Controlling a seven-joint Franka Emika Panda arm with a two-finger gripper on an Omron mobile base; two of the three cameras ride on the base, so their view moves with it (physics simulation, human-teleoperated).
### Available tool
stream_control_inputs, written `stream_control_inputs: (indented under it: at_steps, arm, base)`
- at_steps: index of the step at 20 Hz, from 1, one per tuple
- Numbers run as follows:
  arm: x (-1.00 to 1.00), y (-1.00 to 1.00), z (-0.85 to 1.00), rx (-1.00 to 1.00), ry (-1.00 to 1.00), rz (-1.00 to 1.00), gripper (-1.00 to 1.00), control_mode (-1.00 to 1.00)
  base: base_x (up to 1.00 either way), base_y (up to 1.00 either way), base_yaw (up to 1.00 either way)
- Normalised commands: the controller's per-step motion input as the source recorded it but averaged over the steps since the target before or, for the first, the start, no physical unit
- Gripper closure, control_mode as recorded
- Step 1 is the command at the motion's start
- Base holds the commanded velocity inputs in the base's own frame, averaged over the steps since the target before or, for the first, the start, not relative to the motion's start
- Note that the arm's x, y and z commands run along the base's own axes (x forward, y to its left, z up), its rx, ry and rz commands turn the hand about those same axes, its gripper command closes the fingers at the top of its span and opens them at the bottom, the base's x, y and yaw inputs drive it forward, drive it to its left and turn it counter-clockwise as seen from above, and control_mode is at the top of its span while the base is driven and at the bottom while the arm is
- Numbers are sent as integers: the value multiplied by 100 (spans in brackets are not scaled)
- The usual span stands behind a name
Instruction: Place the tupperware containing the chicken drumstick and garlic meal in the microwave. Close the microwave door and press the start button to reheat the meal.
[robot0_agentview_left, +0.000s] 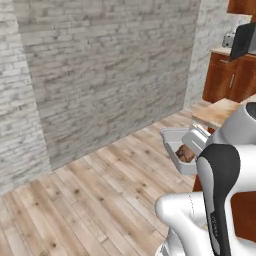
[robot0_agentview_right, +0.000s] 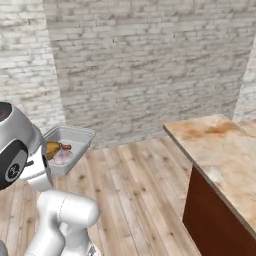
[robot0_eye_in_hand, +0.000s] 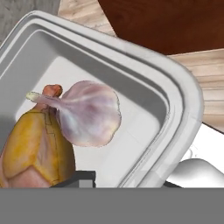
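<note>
The tupperware (robot0_agentview_left: 173, 136) (robot0_agentview_right: 75, 136) (robot0_eye_in_hand: 144, 74) hangs in the air over the wooden floor, in front of the arm. Inside lie the golden-brown chicken drumstick (robot0_eye_in_hand: 35, 148) (robot0_agentview_right: 52, 148) and a pale garlic bulb (robot0_eye_in_hand: 89, 113) (robot0_agentview_right: 63, 157). My gripper (robot0_eye_in_hand: 124, 180) is shut on the container's near rim; one dark fingertip (robot0_eye_in_hand: 78, 177) shows inside the wall. A black tilted slab (robot0_agentview_left: 243, 40) at the far top right looks like the microwave door standing open. The microwave's body is out of view.
A grey brick wall (robot0_agentview_left: 110, 70) stands ahead across the plank floor (robot0_agentview_left: 90, 200). A wooden-topped counter (robot0_agentview_right: 225, 150) (robot0_agentview_left: 220, 112) with dark red sides lies to the right. Brown cabinets (robot0_agentview_left: 227, 77) and a small silver appliance (robot0_agentview_left: 228, 39) sit at the far right.
</note>
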Motion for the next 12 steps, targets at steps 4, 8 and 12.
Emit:
stream_control_inputs:
  at_steps: [4, 8, 12]
  arm:
    - [0, 0, 0, 0, 0, 0, 100, 100]
    - [0, 0, 0, 0, 0, 0, 100, 100]
    - [0, 0, 0, 0, 0, 0, 100, 100]
  base:
    - [100, 43, -39]
    - [100, 45, -43]
    - [100, 58, -45]
